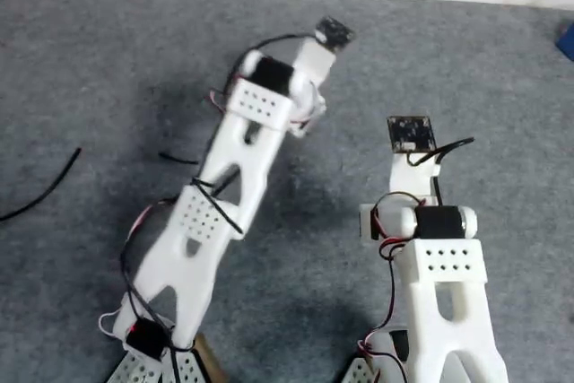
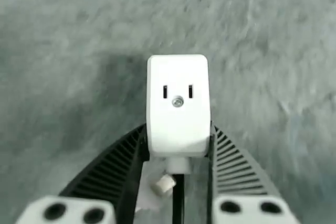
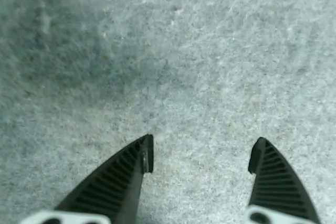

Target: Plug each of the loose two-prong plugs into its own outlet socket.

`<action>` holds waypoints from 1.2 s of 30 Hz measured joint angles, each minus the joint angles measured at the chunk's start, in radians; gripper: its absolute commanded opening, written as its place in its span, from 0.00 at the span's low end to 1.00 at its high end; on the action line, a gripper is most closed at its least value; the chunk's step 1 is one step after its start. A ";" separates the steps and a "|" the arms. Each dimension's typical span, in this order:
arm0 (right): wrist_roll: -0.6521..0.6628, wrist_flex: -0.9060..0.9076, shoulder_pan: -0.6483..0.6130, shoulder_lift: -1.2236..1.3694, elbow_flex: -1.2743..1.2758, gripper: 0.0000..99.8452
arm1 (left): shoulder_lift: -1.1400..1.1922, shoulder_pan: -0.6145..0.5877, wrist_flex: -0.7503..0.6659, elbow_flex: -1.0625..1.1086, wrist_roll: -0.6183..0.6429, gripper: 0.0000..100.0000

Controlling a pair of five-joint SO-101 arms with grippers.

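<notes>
The left arm [image 1: 242, 145] is stretched far out across the grey felt-covered worktop [image 1: 90, 69]. Its left tool [image 2: 178, 129] is clamped on a white, rounded plastic outlet socket [image 2: 178, 116], with the two black ribbed fingers [image 2: 123, 163] pressed against opposite sides of the block. The socket's face is turned towards the wrist camera. It shows two narrow upright slots side by side, with a small metal screw [image 2: 178, 101] just below and between them. A thin black cord [image 2: 178, 198] leaves the near end of the block and runs back between the fingers. Beside it is a small white bit [image 2: 165, 182] that I can't make out. I can't tell whether the block sits on the felt or hangs just above it.

The right arm [image 1: 439, 257] is folded in closer to its base, well apart from the other. The right tool [image 3: 202, 148] has its fingers spread wide over bare grey felt.

Over on the left arm's side a loose black cable [image 1: 40, 187] lies on the worktop. A blue object [image 1: 567, 40] pokes in at the opposite edge.
</notes>
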 measured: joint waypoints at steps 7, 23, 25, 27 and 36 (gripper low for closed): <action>0.000 -0.037 0.002 0.000 0.023 0.29 | -0.529 0.014 0.012 0.626 -0.115 0.01; 0.000 -0.052 0.002 -0.002 0.034 0.29 | -1.057 -0.161 0.015 1.877 -0.931 0.01; 0.000 -0.052 0.002 -0.002 0.034 0.29 | -1.071 -0.178 0.015 1.884 -0.990 0.02; 0.000 -0.052 0.002 -0.002 0.034 0.29 | -1.077 -0.176 0.015 1.884 -1.003 0.07; 0.000 -0.052 0.002 -0.002 0.034 0.29 | -1.128 -0.006 0.014 1.768 -0.838 0.17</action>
